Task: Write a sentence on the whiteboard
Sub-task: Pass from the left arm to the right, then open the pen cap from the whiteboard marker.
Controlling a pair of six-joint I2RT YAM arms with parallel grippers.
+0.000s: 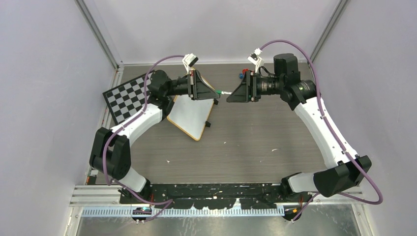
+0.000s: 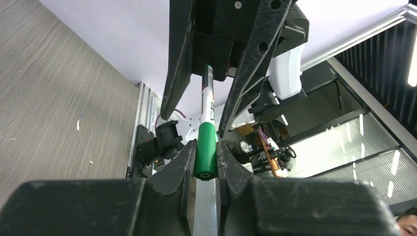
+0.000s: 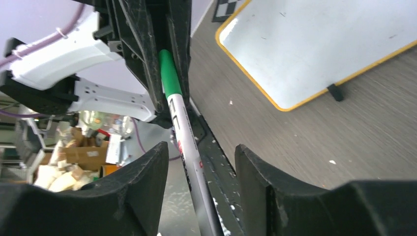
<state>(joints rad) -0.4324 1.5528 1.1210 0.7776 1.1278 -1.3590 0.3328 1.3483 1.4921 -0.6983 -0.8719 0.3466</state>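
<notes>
Left claw (image 2: 205, 147): we see it clamped on the green end of the marker (image 2: 208, 105), in mid-air.
Right claw (image 3: 201, 157): spread apart, the barrel passing between its fingers untouched.
Whiteboard (image 1: 189, 115): flat on the table below the clamped claw, blank; no sentence yet.
Risk: if that green end is the cap, we fear the barrel slides out and drops.
Cause: only one end is held.

Nothing legible in any view. The marker (image 3: 183, 135) has dark and red print on its grey barrel, too blurred to read. The whiteboard (image 3: 319, 44) face shows only faint specks. The checkerboard (image 1: 125, 98) is plain squares.
</notes>
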